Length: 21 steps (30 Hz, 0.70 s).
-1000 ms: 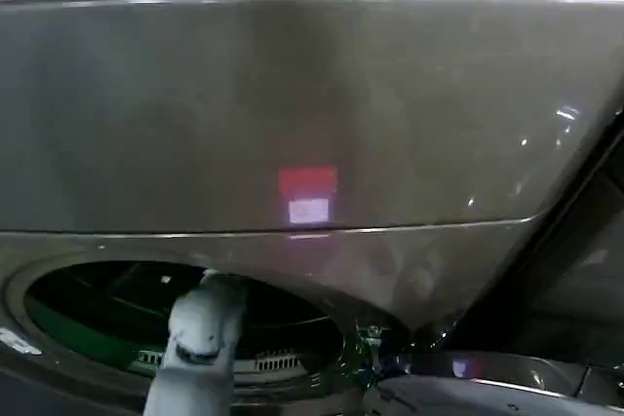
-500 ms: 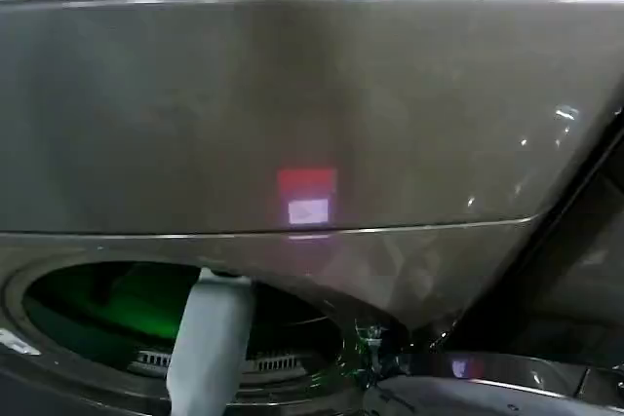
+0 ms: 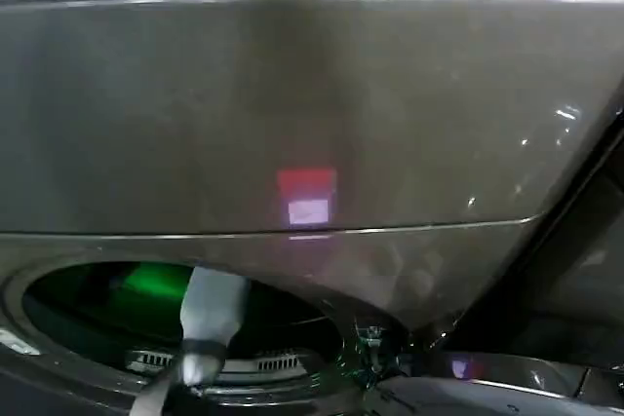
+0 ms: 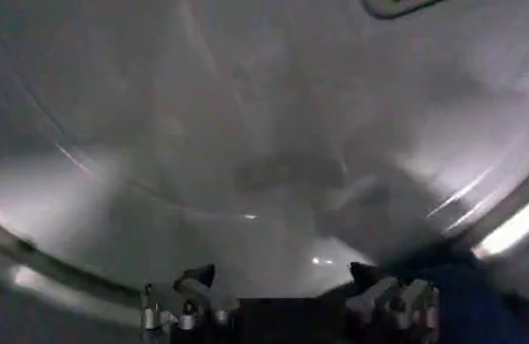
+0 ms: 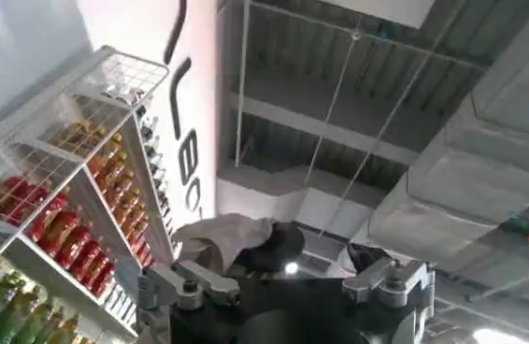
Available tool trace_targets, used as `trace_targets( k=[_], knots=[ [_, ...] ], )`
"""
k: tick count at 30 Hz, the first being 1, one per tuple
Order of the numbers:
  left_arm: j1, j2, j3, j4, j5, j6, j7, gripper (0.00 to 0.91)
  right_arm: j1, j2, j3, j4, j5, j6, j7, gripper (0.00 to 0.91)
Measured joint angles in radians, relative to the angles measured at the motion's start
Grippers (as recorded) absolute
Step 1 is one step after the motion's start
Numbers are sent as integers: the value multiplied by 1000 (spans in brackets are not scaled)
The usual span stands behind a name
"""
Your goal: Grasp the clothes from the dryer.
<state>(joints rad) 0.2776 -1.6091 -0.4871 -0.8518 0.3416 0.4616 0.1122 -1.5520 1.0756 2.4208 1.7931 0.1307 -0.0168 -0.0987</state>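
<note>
The dryer (image 3: 312,114) is a bronze-grey front with its round porthole (image 3: 88,314) at the lower left. My left arm (image 3: 210,314) reaches through the porthole into the drum. Inside, my left gripper (image 4: 281,276) stands open before the curved steel drum wall (image 4: 152,112), with nothing between its fingers. A dim dark patch (image 4: 288,173) lies on the drum ahead; I cannot tell whether it is clothes. My right gripper (image 5: 278,262) points up at the ceiling, open, with nothing against its fingers.
The dryer's grey-rimmed door (image 3: 487,387) hangs open at the lower right. A small red and white reflection (image 3: 307,197) shows on the front panel. Shelves of bottles (image 5: 50,215) stand beside the right arm.
My left arm has pushed further through the porthole into the drum, its wrist passing the rim. The green glow inside has shifted upward.
</note>
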Motion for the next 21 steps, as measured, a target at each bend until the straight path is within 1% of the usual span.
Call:
trace_targets(
  k=[5,9,12,18,21],
  knots=[
    [-50,0,-7,49,105,-28,65,907,-1,0,1,7,6,-1,0,907],
    [-65,0,-15,72,258,-72,141,907,-9,1,7,10,12,-1,0,907],
    [-73,0,-24,74,433,-132,219,907,-15,3,11,16,15,-3,0,907],
    [-95,0,-37,82,863,-303,375,907,-27,6,23,15,20,-2,0,907],
    [-95,0,-37,81,1024,-375,435,907,-27,6,24,16,20,-2,0,907]
  ],
)
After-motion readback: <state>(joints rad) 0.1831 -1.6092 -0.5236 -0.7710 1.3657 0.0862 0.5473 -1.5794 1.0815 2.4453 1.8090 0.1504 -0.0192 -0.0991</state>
